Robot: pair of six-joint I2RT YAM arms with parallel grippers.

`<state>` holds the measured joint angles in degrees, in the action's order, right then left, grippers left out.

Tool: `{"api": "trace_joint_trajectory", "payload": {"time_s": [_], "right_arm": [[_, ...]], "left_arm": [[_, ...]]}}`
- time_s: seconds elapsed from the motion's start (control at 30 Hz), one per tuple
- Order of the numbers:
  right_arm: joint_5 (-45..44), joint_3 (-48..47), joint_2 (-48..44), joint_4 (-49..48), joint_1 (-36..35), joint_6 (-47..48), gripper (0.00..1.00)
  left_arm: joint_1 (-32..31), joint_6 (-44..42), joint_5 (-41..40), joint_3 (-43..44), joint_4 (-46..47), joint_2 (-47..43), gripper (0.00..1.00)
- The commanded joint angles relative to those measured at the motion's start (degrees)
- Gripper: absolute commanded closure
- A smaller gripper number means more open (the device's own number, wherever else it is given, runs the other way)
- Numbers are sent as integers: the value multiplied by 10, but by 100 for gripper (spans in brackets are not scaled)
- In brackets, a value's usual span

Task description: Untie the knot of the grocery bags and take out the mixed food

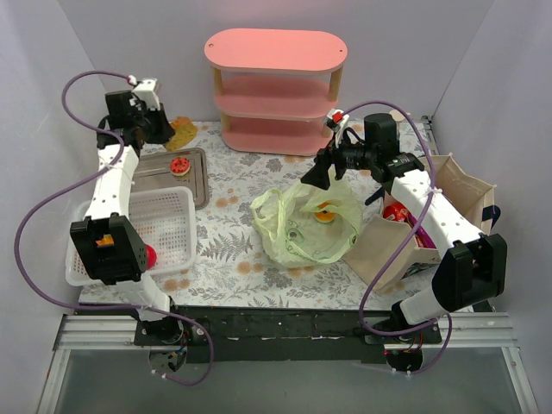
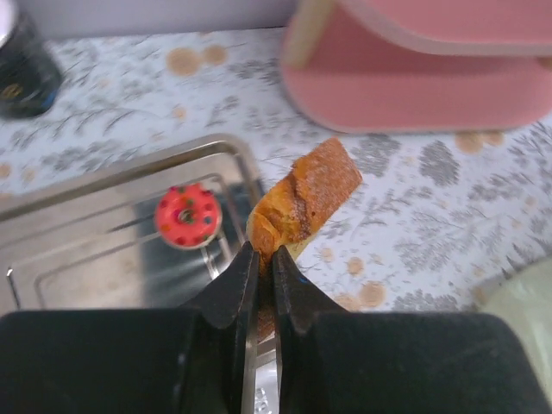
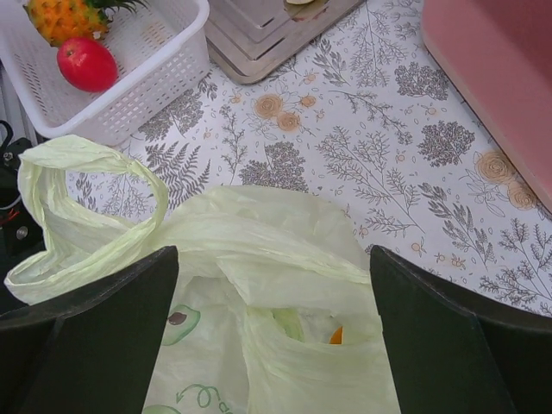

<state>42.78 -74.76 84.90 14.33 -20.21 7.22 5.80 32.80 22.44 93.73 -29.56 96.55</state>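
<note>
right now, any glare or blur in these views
Left wrist: the tray mirrors light in streaks, the pastry is fairly sharp, the left gripper soft. Right wrist: evenly lit, the near fingers dark and blurred. Top: soft shadows, no glare.

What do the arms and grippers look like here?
White links, boxy black joint housings on the left arm and right arm. A purple cable loops beside each. The left gripper and right gripper have plain black tapered fingers.
</note>
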Motion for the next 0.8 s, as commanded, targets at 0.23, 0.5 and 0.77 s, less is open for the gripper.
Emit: {"api": "trace_joint_trajectory", "payload": {"time_s": [0.23, 0.5, 0.77], "right_arm": [[22, 2, -2, -30, 3, -9, 2], [16, 12, -16, -17, 2, 2, 2], [5, 14, -25, 9, 2, 24, 2]], "left_arm": [[170, 229, 47, 9, -8, 111, 100], [185, 258, 80, 15, 20, 208, 100], [184, 287, 13, 41, 28, 243, 100]]}}
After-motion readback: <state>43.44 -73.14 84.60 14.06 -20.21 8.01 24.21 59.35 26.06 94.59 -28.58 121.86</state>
